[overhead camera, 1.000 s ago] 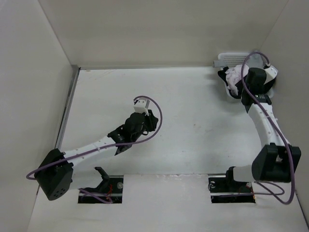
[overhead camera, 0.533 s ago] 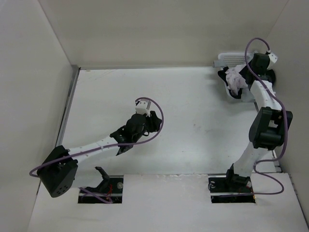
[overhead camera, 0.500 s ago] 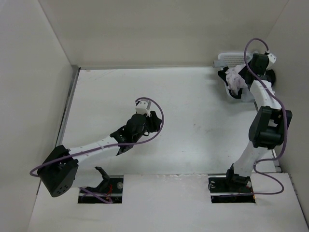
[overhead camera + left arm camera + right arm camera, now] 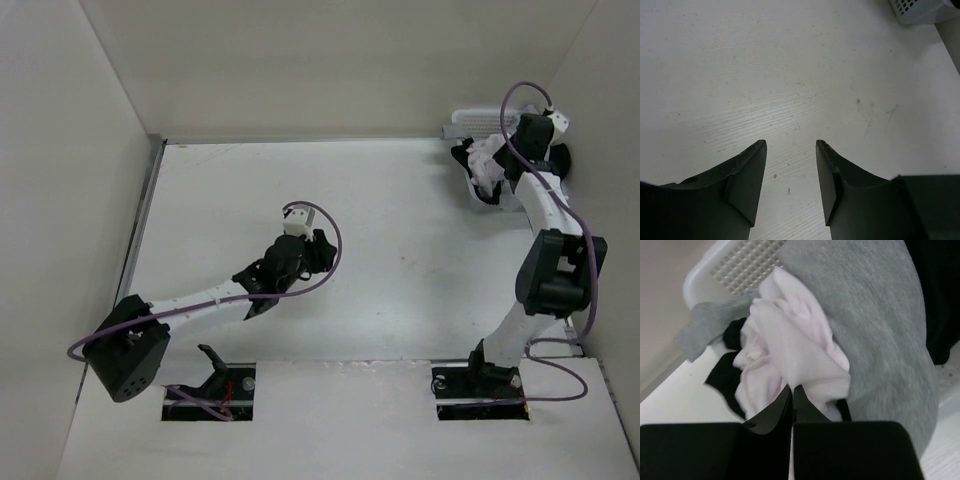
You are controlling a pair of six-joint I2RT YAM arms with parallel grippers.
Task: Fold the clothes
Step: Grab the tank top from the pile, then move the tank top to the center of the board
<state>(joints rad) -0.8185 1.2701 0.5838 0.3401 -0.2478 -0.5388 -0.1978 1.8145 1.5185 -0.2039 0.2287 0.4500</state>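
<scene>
A white table (image 4: 400, 230) bears a white basket (image 4: 478, 119) at its far-right corner.

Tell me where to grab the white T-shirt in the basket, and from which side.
Pinch the loose bunched ridge of the white T-shirt, coming from the open table side, where the right gripper is shut on it. That ridge stands clear on top; the grey garment crowds one flank and the black garment lies underneath.

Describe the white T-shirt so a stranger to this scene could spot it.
At the far right corner of the table sits a white basket heaped with clothes. The white T-shirt is the crumpled bundle on top, between a grey garment and a black garment; only it is white.
</scene>
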